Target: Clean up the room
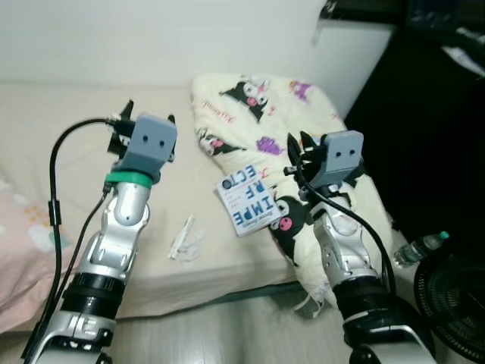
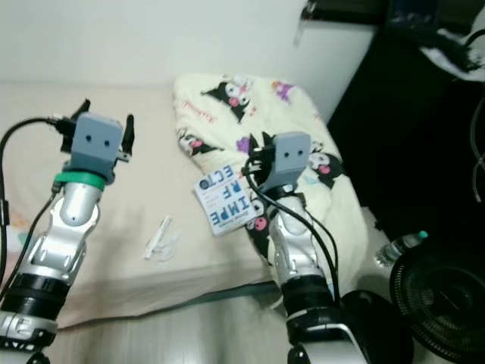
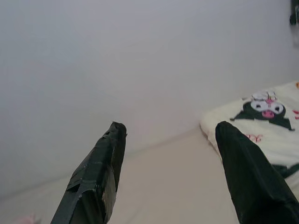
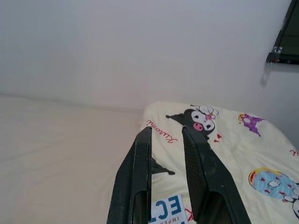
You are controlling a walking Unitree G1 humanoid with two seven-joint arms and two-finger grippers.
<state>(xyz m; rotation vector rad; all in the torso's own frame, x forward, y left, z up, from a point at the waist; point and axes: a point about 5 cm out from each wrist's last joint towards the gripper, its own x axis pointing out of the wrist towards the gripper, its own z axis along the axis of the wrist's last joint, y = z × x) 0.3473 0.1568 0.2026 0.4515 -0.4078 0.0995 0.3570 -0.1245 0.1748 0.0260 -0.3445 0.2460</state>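
A beige bed [image 1: 53,114] lies before me. On its right end is a cream blanket [image 1: 258,114] printed with cartoon figures. A white book [image 1: 250,199] with blue letters rests on the blanket's near edge. A small clear wrapper [image 1: 183,237] lies on the sheet near the bed's front edge. My left gripper [image 1: 150,112] is raised above the sheet, left of the blanket, open and empty; its fingers [image 3: 100,172] stand wide apart. My right gripper [image 1: 299,139] hovers over the blanket just right of the book, its fingers [image 4: 138,177] close together with nothing between them.
A pink pillow [image 1: 15,227] lies at the bed's left edge. A white wall runs behind the bed. To the right stands dark furniture [image 1: 432,129], with a plastic bottle [image 1: 419,248] and a black fan [image 1: 455,303] on the floor beside it.
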